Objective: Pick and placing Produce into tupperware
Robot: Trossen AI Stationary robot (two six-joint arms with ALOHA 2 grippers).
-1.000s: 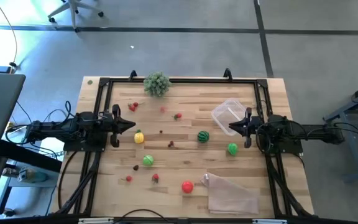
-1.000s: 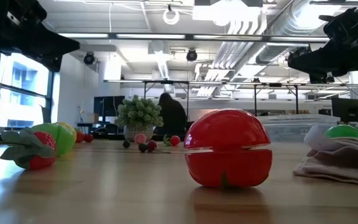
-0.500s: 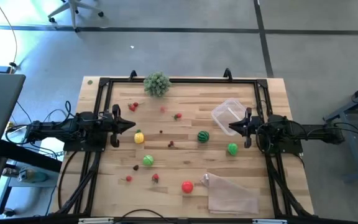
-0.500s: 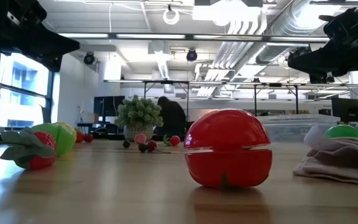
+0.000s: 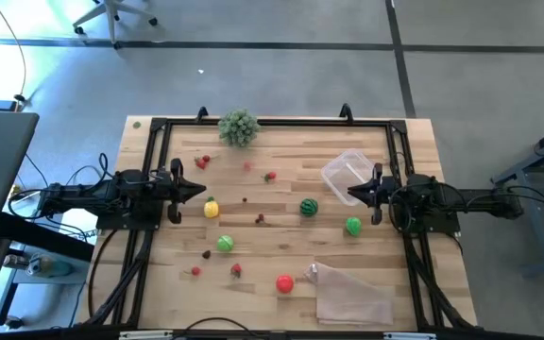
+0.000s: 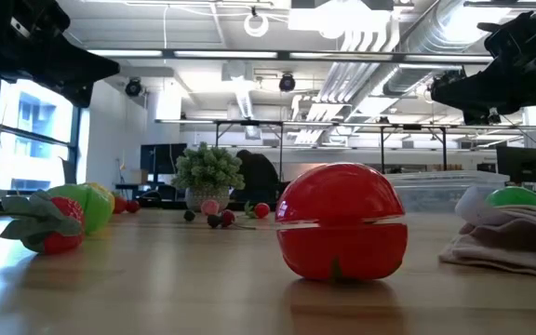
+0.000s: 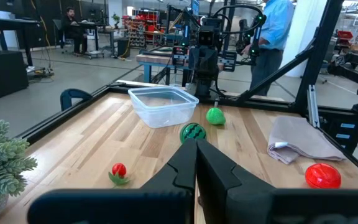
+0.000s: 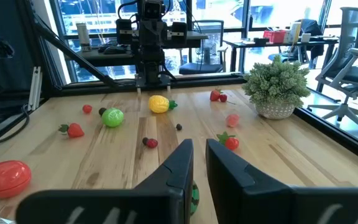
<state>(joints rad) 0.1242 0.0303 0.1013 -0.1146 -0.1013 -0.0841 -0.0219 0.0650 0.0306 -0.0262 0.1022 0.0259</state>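
The produce lies scattered on the wooden table: a yellow fruit (image 5: 212, 209), a green one (image 5: 225, 243), a striped melon ball (image 5: 309, 207), another green one (image 5: 352, 226), a red tomato (image 5: 284, 282), small strawberries (image 5: 270, 176) and dark berries (image 5: 261, 218). The clear tupperware (image 5: 346, 171) stands empty at the far right, also shown in the left wrist view (image 7: 163, 104). My left gripper (image 5: 201, 192) hovers shut and level at the left edge, beside the yellow fruit. My right gripper (image 5: 350, 195) hovers shut and level at the right edge, just near of the tupperware.
A grey-green leafy clump (image 5: 239, 127) stands at the far edge. A folded grey-beige cloth (image 5: 348, 293) lies at the near right beside the tomato. A black frame (image 5: 272, 121) runs around the table. People are in the room beyond.
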